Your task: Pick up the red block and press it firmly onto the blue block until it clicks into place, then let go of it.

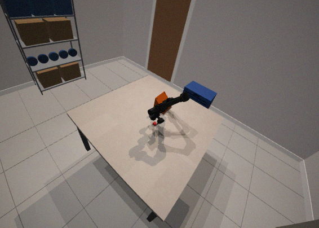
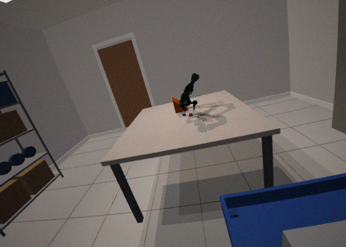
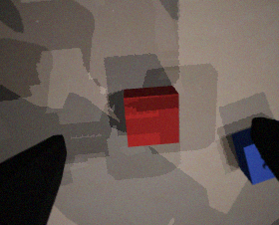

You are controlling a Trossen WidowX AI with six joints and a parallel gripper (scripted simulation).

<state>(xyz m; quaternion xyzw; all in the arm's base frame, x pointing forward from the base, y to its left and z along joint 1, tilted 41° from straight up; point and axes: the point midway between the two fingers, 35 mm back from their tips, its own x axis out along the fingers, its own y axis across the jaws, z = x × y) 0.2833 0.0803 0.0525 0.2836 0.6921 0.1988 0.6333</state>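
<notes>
The red block (image 1: 154,123) (image 2: 191,114) (image 3: 152,121) sits on the table, near the middle of the wrist view. The blue block (image 2: 184,114) (image 3: 255,161) sits apart from it, to its right in the wrist view, partly covered there by the right finger. The blue block is hidden behind the arm in the top view. My gripper (image 2: 189,110) (image 3: 158,128) is open and empty. It points down above the blocks, with the red block in view between its fingertips and below them.
An orange angular object (image 1: 161,97) (image 2: 177,106) stands on the table (image 1: 113,99) (image 2: 159,131) close to the arm and the blocks. Arm shadows fall around the blocks. A blue cabinet (image 1: 200,90) stands on the floor beyond the table edge.
</notes>
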